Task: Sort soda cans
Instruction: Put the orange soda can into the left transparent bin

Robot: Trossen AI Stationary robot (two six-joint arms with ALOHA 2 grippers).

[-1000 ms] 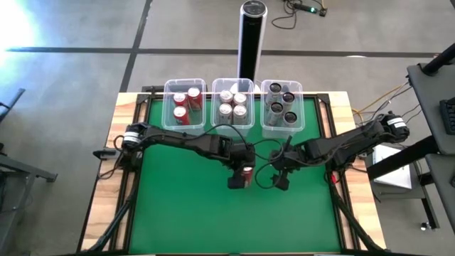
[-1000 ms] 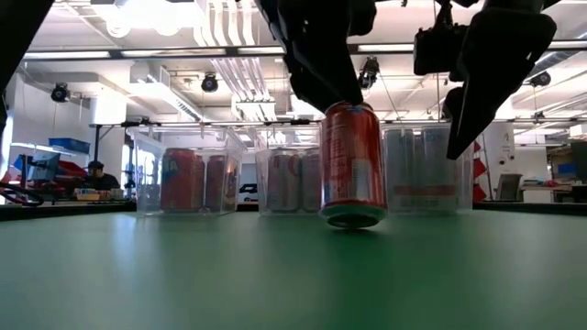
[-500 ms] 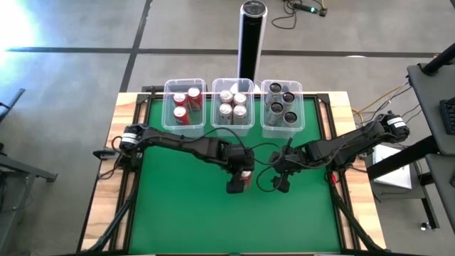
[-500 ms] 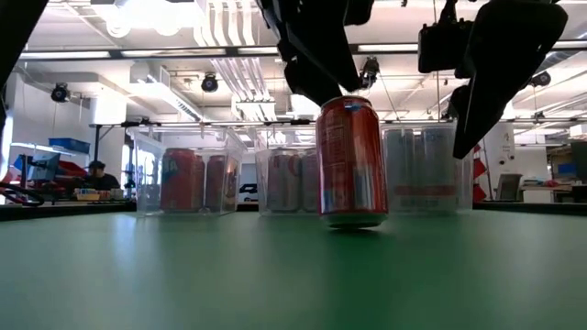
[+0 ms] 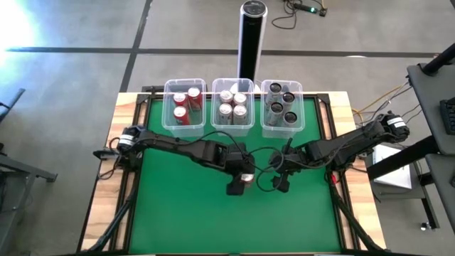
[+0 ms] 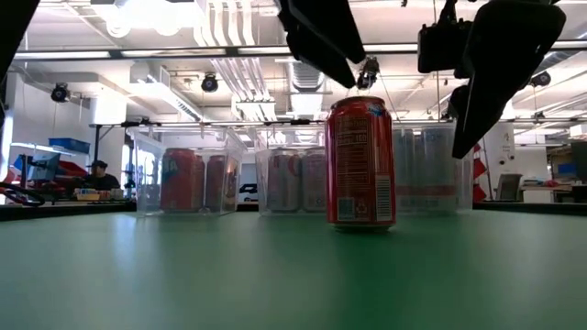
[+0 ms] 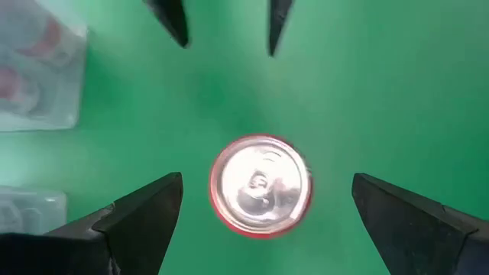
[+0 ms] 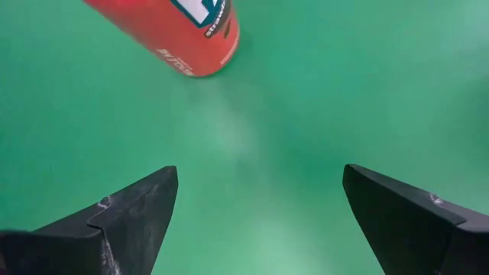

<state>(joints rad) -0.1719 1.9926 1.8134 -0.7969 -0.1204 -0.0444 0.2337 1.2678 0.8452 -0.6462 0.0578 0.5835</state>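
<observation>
Currently: red can upright on the bench, both hands released

High view. The bench [image 5: 178,213] carries a green mat. Three clear tubs stand in a row at the upper centre of the frame: the left tub [image 5: 185,105] holds red cans, the middle tub [image 5: 233,103] holds silver cans, the right tub [image 5: 282,107] holds dark grey cans. A tall black post [image 5: 252,39] stands above the middle tub. The left arm reaches from the left edge to the frame centre; the left hand [image 5: 240,180] is directly over a single red can [image 5: 247,178], whose silver top shows beneath it. The right hand [image 5: 281,178] is just beside it on the right.

Low view. The red can [image 6: 360,163] stands upright on the green mat, right of frame centre, in front of the tubs. The left hand hangs above the can top, not gripping it. The right hand hangs at the upper right, apart from the can. A person [image 6: 95,174] sits at the far left in the room behind.

Left wrist view. The can top [image 7: 260,184] sits at frame centre between the two spread fingers [image 7: 137,218]; neither finger touches it. The left hand is released.

Right wrist view. The can body [image 8: 179,30] shows at the upper left. The fingers [image 8: 134,210] are spread wide over bare mat; the right hand is released and holds nothing.
</observation>
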